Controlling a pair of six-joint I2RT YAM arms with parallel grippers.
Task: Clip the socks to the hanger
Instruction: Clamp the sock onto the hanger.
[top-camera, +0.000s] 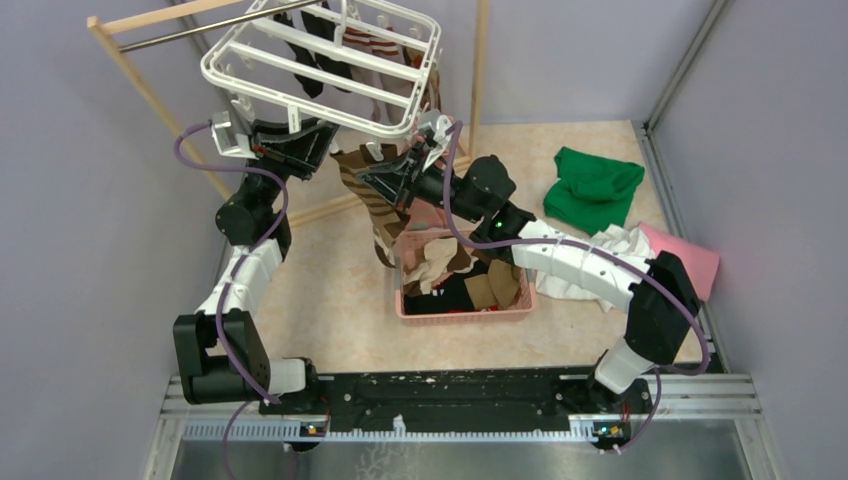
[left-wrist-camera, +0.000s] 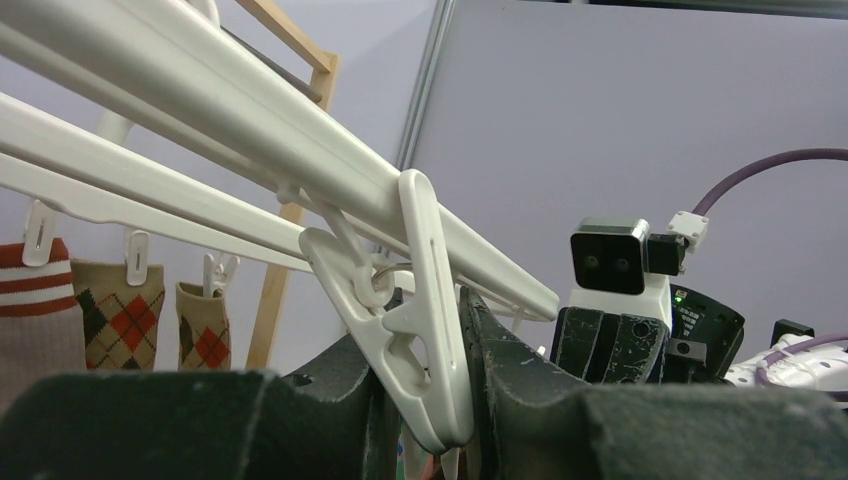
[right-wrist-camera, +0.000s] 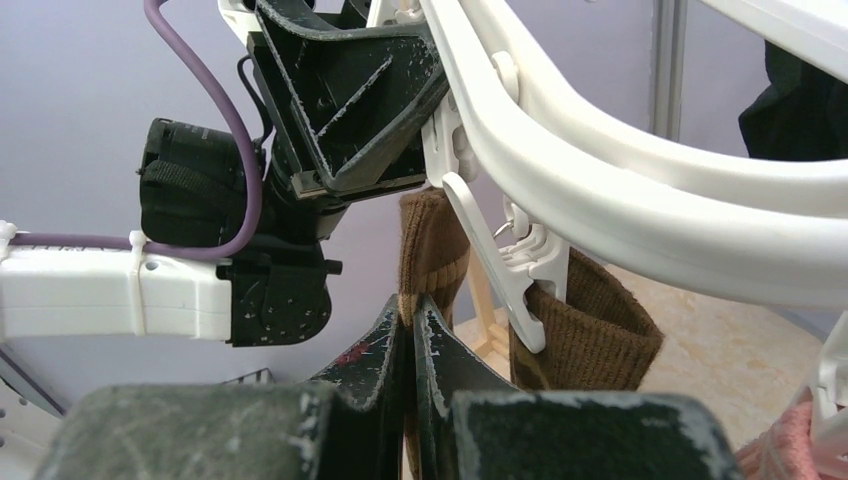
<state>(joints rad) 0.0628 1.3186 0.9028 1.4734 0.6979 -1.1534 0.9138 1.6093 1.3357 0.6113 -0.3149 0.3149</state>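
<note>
Dark, scuffed fingers (left-wrist-camera: 510, 390) of the left gripper (left-wrist-camera: 420, 390) fill the bottom of its wrist view. They press on both sides of a white clip (left-wrist-camera: 425, 300) that dangles from a bar of the hanger (left-wrist-camera: 250, 130), so this gripper is clamped on the clip. Close beside it, the right gripper (right-wrist-camera: 412, 325) has its jaws pinched together on a brown striped sock (right-wrist-camera: 430, 240). The sock's ribbed cuff stands up above the fingertips, right by the clip, and from overhead the rest of it trails down toward a pink basket (top-camera: 460, 314). Whether the clip bites the cuff cannot be told, because the hanger's rail and the left gripper crowd that spot. The hanger sits tilted up by the metal rod (top-camera: 200, 30) of a wooden rack (top-camera: 152, 95) at the far left of the table. Argyle socks (left-wrist-camera: 120, 310) and black socks (top-camera: 320, 55) are already clipped to it. The basket lies under the two grippers with a heap of loose socks (top-camera: 470, 280) inside. To its right lie a green cloth (top-camera: 595, 185), a white cloth (top-camera: 625, 240) partly hidden under the right arm, and a pink cloth (top-camera: 695, 260).
</note>
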